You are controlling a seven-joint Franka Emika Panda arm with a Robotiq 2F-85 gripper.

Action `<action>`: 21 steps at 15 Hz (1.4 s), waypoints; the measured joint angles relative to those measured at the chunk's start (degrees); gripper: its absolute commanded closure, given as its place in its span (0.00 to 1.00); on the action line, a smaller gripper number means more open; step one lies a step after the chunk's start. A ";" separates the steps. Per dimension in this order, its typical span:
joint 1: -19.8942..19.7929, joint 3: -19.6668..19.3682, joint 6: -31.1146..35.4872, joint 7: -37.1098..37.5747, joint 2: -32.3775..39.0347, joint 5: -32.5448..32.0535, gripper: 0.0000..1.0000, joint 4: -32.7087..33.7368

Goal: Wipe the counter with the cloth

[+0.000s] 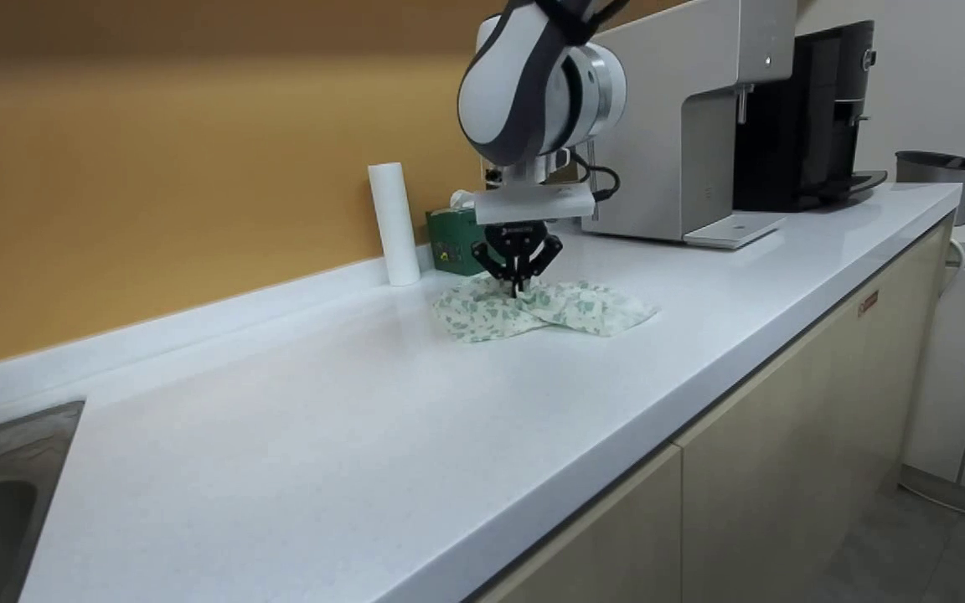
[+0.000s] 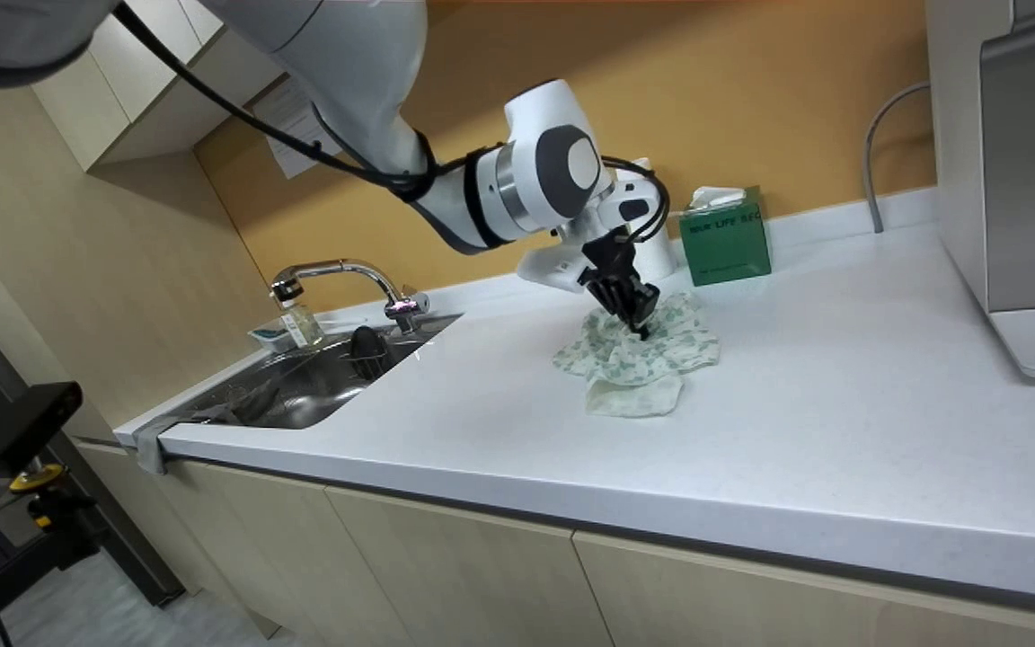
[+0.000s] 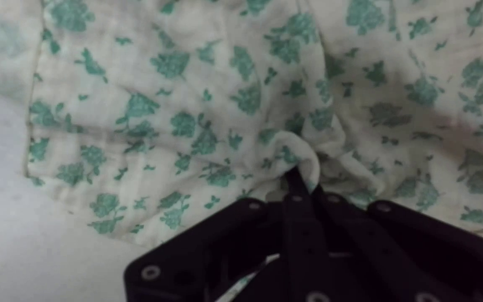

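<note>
One white counter (image 1: 323, 435) lines an ochre wall (image 1: 198, 184) — the gripper (image 1: 518, 290) clamped on a green-patterned cloth (image 1: 566, 310).

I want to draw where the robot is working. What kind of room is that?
Most likely a kitchen, though I can't tell whether at home or work. There's a metal sink set into a long white counter, and a black machine that may make coffee.

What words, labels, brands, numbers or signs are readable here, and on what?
"OUR LIFE REC", on the green tissue box; the first letter and ending are unclear.
Red cabinet label: too small to read.
Wall sheet: too small.
Bottle label: too small.
Marking on the black hand: too blurred.
</note>
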 measured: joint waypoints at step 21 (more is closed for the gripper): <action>-5.41 -2.02 -12.72 -4.77 -22.83 -4.36 0.13 -20.28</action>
